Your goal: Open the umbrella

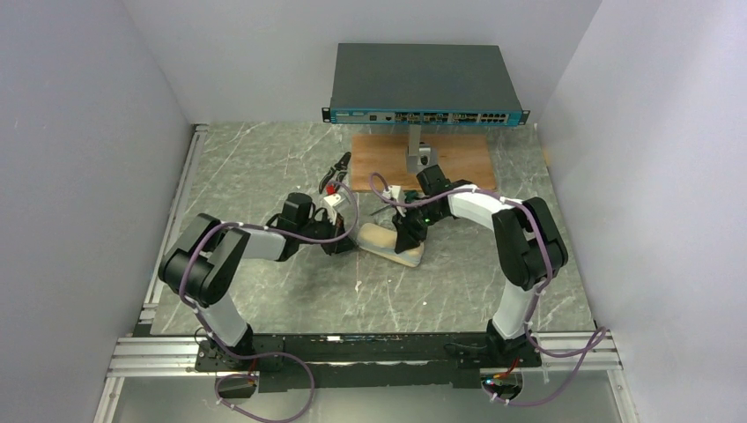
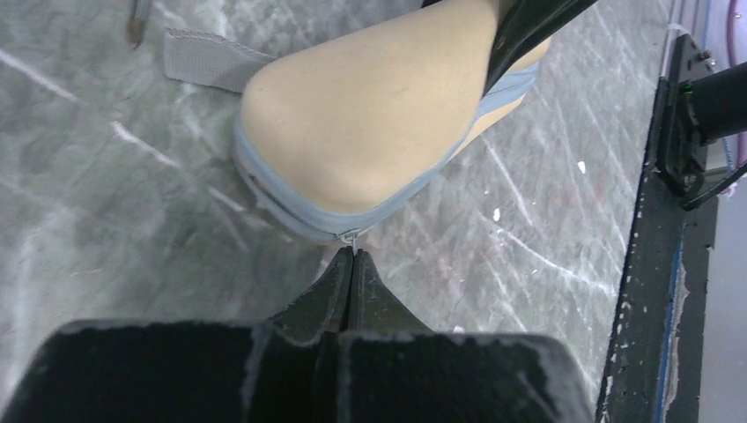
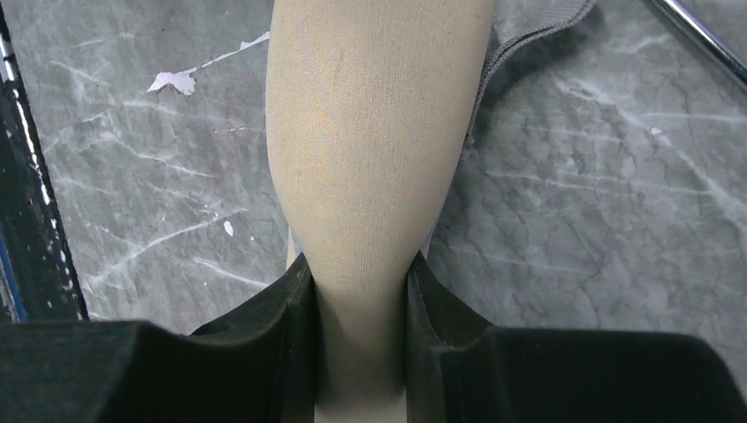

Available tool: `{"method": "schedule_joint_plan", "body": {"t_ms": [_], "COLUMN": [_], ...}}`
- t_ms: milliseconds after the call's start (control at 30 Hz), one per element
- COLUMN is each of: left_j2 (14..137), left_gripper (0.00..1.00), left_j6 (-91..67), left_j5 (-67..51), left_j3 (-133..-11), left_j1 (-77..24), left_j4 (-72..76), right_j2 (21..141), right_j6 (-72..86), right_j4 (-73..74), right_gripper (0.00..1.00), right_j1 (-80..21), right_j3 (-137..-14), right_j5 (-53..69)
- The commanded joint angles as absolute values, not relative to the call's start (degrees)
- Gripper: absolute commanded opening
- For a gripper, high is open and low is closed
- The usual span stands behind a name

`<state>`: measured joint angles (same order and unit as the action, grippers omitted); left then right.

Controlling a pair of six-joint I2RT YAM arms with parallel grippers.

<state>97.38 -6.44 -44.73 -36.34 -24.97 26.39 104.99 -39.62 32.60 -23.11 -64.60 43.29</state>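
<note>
Mid-frame on the surface (image 1: 264,167), the beige sleeve (image 1: 380,238) (umbrella not seen, probably zipped inside) is clamped by the right hand (image 3: 359,264) so its zip pull (image 2: 353,240) can be tugged by the pinched-shut left hand (image 2: 352,257).

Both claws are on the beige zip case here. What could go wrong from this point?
One: the left claw pinches only the tip of the tiny zipper pull, so a tug could slip it free. Two: the right claw squeezes the soft beige case, which may deform or slide on the table rather than unzip.
</note>
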Motion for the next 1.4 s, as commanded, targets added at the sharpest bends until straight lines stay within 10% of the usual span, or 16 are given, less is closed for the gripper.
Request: {"method": "schedule_joint_plan", "body": {"t_ms": [0,167,300,600,1167,1367], "left_j2": [98.70,100.31,101.72,104.16,109.25,108.03], "left_gripper": [0.00,0.00,0.00,0.00,0.00,0.00], "left_j6": [-12.16,-15.36,-13.26,-3.92,-3.42,-5.10], "left_j5": [-48.05,-47.22,-46.38,-47.88,-49.37,-49.97], "left_j3": [-35.31,-36.74,-38.79,-43.85,-50.06,-48.34], "left_j1": [-28.45,-31.73,-29.30,-24.26,-24.26,-24.42], "left_j4": [32.08,35.33,31.28,21.51,20.24,20.78], "right_j2": [102.01,100.43,100.54,99.57,109.50,109.64], "right_j6": [-29.13,-19.14,-17.55,-10.03,13.60,17.82], "right_j4": [26.42,21.14,25.08,21.89,0.91,-4.98], "right_gripper": [0.00,0.01,0.66,0.86,0.83,0.45], "right_j1": [-23.02,-24.01,-23.95,-19.73,-22.31,-22.38], "right_j3": [-60.80,-59.15,-59.81,-60.66,-64.78,-60.90], "right_j5": [35.58,35.35,44.43,49.81,43.97,42.58]}}
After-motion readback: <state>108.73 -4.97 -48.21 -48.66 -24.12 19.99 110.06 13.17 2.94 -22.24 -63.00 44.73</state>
